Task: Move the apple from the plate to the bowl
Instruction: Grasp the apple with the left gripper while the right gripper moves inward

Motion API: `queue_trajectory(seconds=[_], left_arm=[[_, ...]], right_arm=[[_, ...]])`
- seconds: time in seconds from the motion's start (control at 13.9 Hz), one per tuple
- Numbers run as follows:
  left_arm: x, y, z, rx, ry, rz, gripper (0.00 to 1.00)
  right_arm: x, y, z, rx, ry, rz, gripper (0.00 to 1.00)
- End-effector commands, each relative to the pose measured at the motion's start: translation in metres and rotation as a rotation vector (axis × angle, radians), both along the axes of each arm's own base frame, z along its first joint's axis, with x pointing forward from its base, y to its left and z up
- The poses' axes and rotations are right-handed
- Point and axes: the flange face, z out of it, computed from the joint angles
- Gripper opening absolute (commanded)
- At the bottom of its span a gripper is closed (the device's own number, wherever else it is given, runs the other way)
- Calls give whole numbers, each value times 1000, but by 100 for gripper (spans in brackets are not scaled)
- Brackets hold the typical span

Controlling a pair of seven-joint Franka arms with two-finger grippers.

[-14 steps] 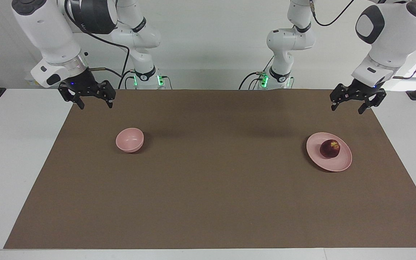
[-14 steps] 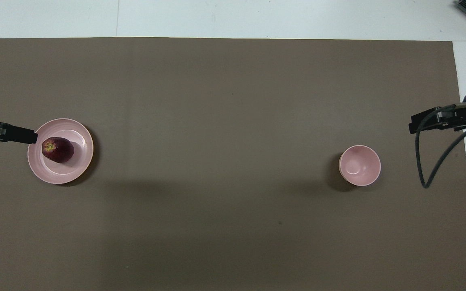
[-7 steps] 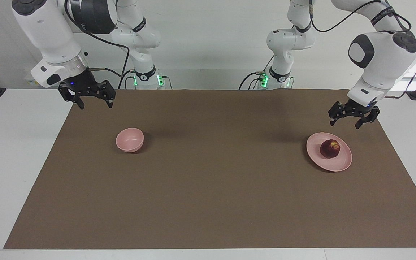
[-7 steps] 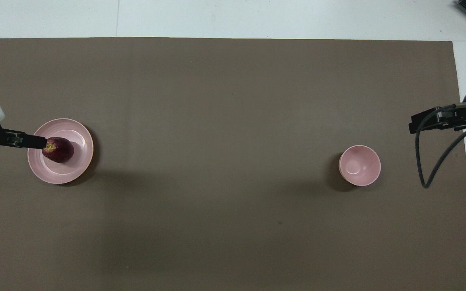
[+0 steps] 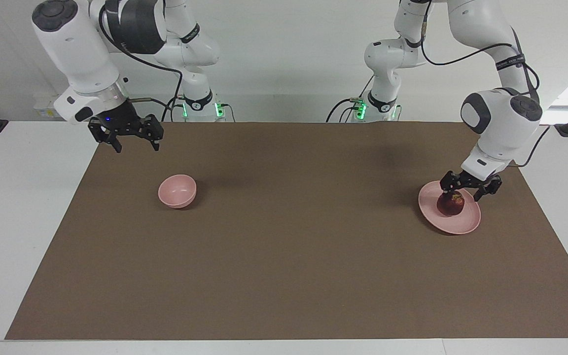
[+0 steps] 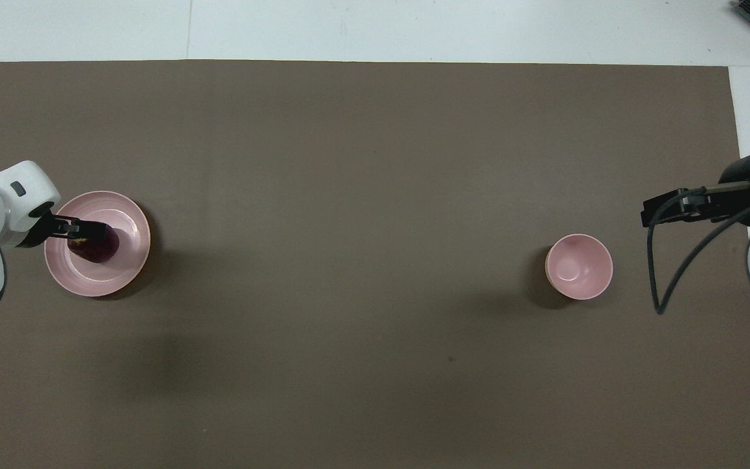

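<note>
The apple (image 5: 450, 204) sits on the plate (image 5: 466, 223) toward the left arm's end of the bench (image 5: 284, 276). The bowl (image 5: 177, 191) stands well apart from it, toward the right arm's end.

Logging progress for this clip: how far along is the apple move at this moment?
Early stage. Nothing is delivered: the apple sits on the plate and the bowl holds nothing. In hand: the left end effector is low over the apple, fingers open around it, no grasp visible. The right end effector is moving, raised, nearer the bowl. Left: grasp, lift, carry, release into the bowl.
</note>
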Motion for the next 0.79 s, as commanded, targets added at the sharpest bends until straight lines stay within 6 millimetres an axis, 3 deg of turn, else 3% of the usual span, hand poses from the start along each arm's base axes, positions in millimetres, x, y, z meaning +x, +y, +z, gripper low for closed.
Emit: queue_trajectory(seconds=[0.0, 0.14, 0.29, 0.36, 0.43, 0.5, 0.72], left_arm=[[2, 1, -21, -9, -47, 52, 100], [-6, 2, -32, -11, -38, 65, 98], [-8, 3, -33, -16, -21, 106, 44], [-8, -1, -33, -18, -20, 112, 25], [-8, -1, -33, -18, -18, 115, 13], [-9, -1, -32, -19, -11, 115, 7], [-5, -2, -24, -21, 12, 113, 5]], right_arm=[[-8, 27, -37, 23, -5, 38, 100], [-5, 41, -68, 22, -4, 12, 100], [2, 57, -97, 19, 36, -8, 100], [6, 69, -105, 20, 32, -29, 100], [9, 83, -110, 46, 16, -70, 100], [9, 96, -117, 80, 30, -108, 100], [9, 125, -138, 146, 92, -241, 100]])
